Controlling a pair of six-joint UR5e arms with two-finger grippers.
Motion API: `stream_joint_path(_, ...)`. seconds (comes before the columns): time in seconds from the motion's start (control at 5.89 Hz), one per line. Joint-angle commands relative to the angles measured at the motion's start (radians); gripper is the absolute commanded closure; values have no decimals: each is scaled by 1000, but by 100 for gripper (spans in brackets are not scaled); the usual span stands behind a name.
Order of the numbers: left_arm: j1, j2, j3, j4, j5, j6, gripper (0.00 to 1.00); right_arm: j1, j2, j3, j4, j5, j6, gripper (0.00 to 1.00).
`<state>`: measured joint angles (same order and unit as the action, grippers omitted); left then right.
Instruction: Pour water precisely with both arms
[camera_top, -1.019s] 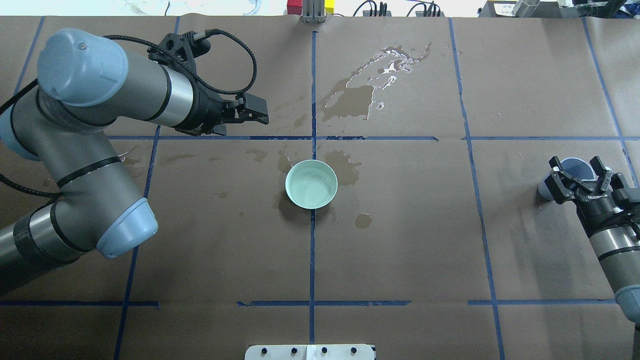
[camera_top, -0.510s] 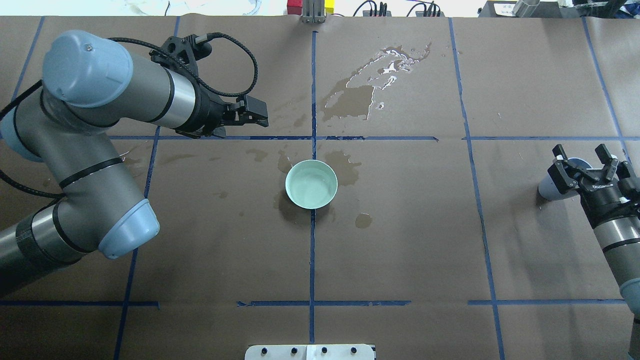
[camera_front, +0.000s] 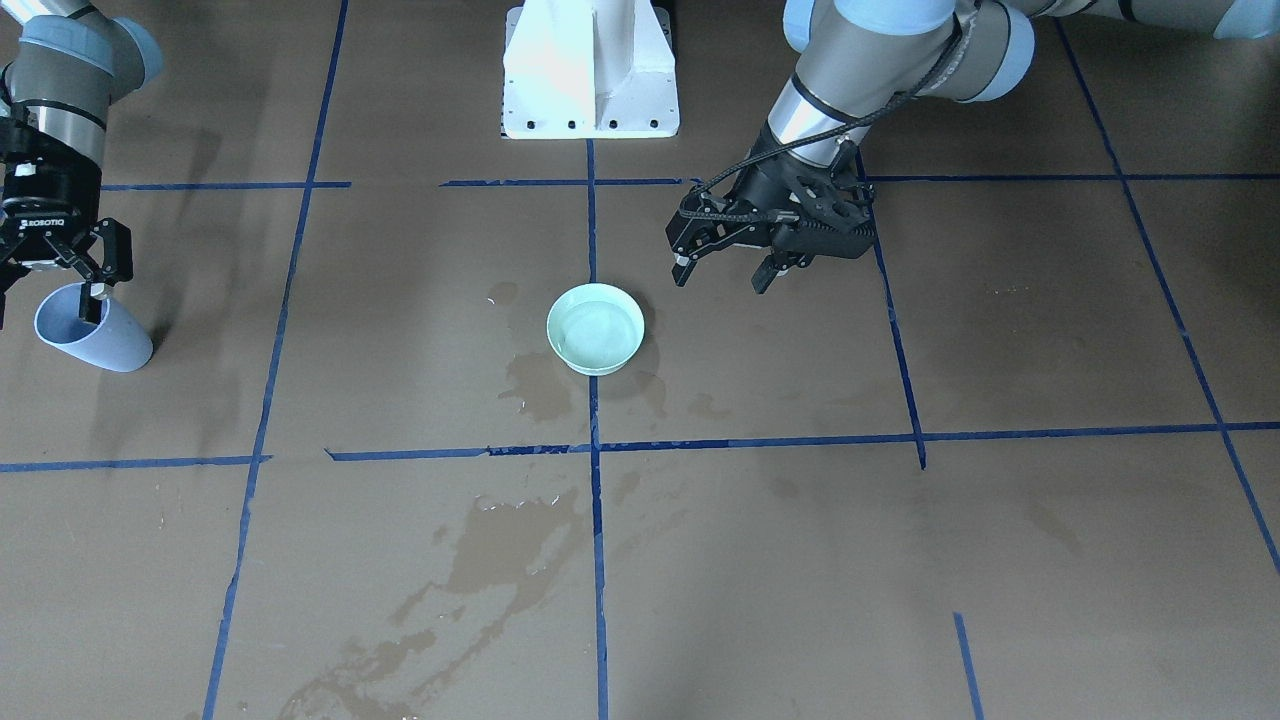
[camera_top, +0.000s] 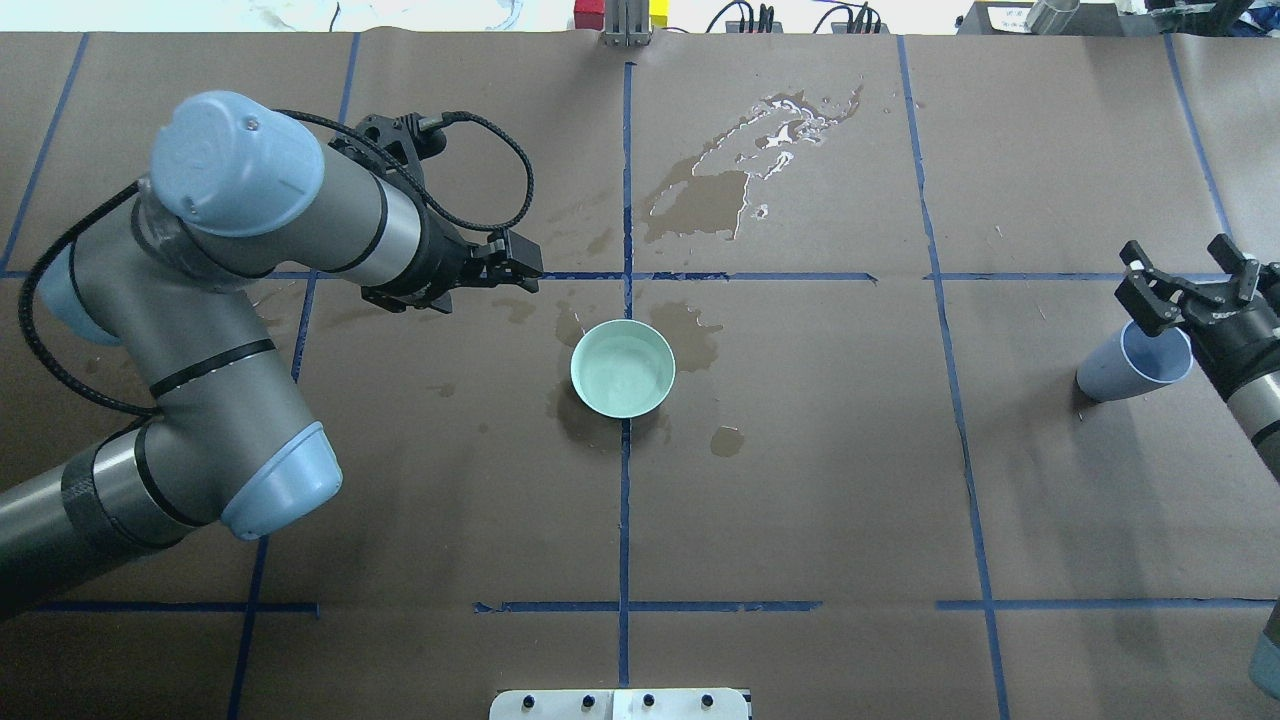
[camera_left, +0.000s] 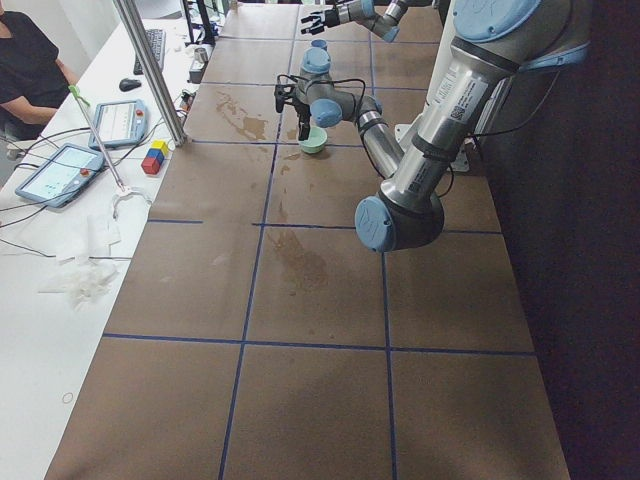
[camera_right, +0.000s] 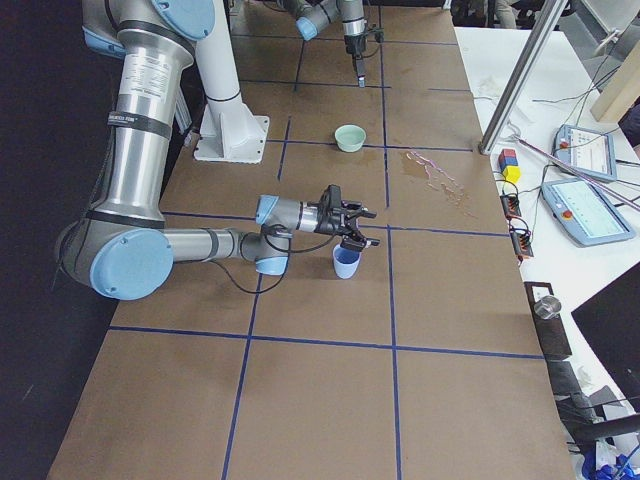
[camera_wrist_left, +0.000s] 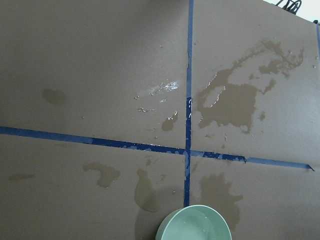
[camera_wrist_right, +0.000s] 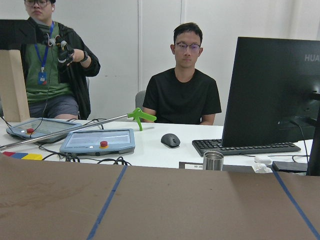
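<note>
A pale green bowl (camera_top: 622, 368) stands at the table's middle with water (camera_top: 626, 378) showing as a faint sheen inside; it also shows in the front view (camera_front: 596, 327) and at the bottom of the left wrist view (camera_wrist_left: 194, 226). My left gripper (camera_front: 722, 278) is open and empty, hovering just beside the bowl on my left; in the overhead view (camera_top: 518, 266) it points at the bowl. A pale blue cup (camera_top: 1140, 362) stands upright at my far right. My right gripper (camera_top: 1190, 275) is open and empty, above and just beyond the cup (camera_front: 92, 332), not touching it.
Dark wet stains (camera_top: 715, 195) spread over the brown board beyond and around the bowl. Blue tape lines grid the table. A white pedestal (camera_front: 590, 70) stands at my base. Operators, tablets and a monitor (camera_wrist_right: 272, 95) sit past the far edge.
My right gripper has drawn back up off the blue cup, which stays standing. My left arm has swung its gripper closer to the green bowl.
</note>
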<state>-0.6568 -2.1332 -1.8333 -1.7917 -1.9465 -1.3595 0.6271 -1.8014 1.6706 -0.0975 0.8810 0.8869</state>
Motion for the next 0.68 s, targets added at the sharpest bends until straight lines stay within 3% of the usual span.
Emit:
stream_joint_path(0.0, 49, -36, 55, 18, 0, -54, 0, 214, 4, 97, -158, 322, -48, 0)
stream_joint_path(0.17, 55, -87, 128, 24, 3, -76, 0, 303, 4, 138, -236, 448, -136, 0)
stream_joint_path(0.51, 94, -132, 227, 32, 3, -78, 0, 571, 39, 193, -489, 874, -220, 0)
